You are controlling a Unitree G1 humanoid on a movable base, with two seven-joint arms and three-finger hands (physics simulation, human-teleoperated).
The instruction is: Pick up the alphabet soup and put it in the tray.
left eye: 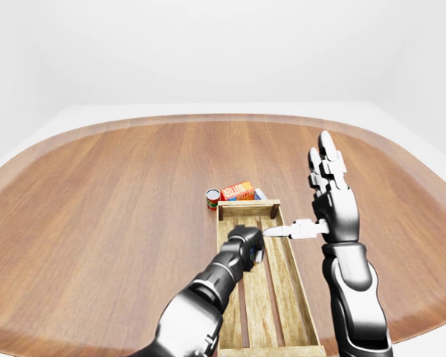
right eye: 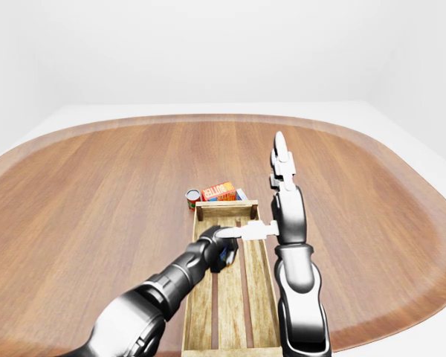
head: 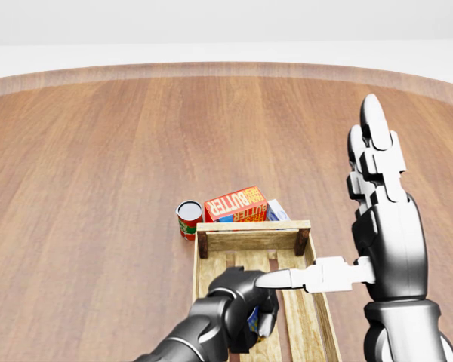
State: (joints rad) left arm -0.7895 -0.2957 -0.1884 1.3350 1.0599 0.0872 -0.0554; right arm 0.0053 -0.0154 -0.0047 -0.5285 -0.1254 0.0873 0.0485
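the alphabet soup (head: 254, 317) shows only as a small blue and white piece under the left hand (head: 240, 300), inside the wooden tray (head: 311, 317), near the tray's upper end in the head view. the dark fingers of the left hand are curled around it, so this hand is gripping the soup, but most of the can is hidden and i cannot tell if it already touches the tray's slats. the right hand (head: 383, 215) is to the right of the tray, raised upright with its fingers straight and spread, holding nothing; its thumb points sideways over the tray, and in the head view the tip overlaps the left hand. just beyond the tray's upper end wall stands a small can with a red label (head: 189, 219), a little to the left of the tray's corner. beside this can, also close to the same end wall, lies a red butter box (head: 235, 204), and a pale blue box (head: 277, 210) is partly hidden behind the butter box. the tray and all these things rest on a large wooden table (head: 98, 166).
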